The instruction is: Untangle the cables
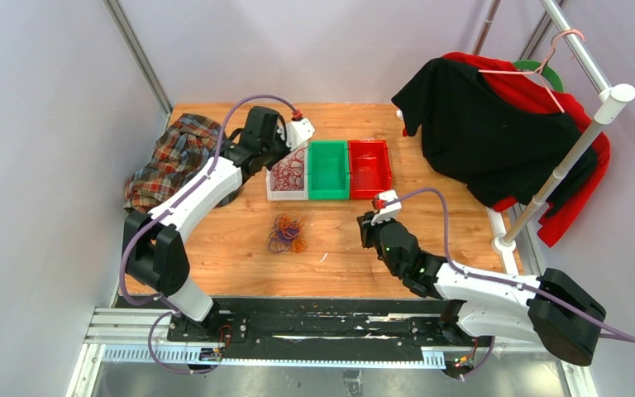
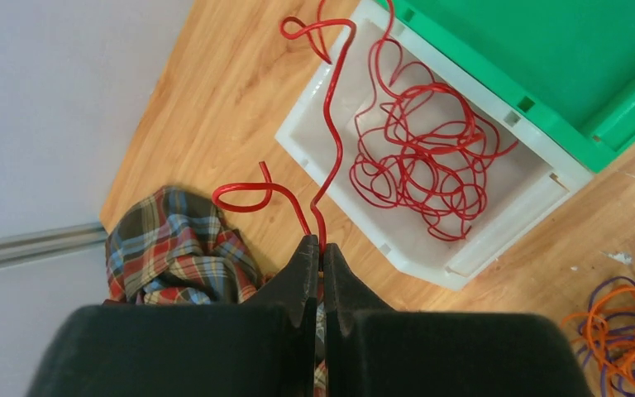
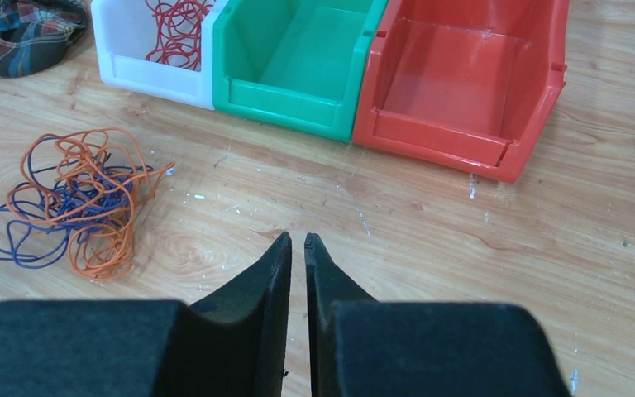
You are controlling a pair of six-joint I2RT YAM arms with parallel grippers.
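Observation:
A red cable [image 2: 335,124] lies mostly coiled in the white bin [image 2: 496,240]; one strand rises over the bin's back end to my left gripper [image 2: 322,248], which is shut on it just outside the bin. From above, the left gripper [image 1: 277,159] hovers at the white bin's [image 1: 271,193] left edge over the red coil [image 1: 289,172]. An orange and purple tangle [image 1: 287,233] lies on the table in front of the bins, also in the right wrist view [image 3: 74,203]. My right gripper [image 3: 298,240] is shut and empty, low over bare wood to the tangle's right [image 1: 370,225].
An empty green bin [image 1: 328,169] and an empty red bin [image 1: 370,168] stand right of the white one. A plaid cloth [image 1: 174,157] lies at the left edge. Black and red garments [image 1: 488,124] hang on a rack at the back right.

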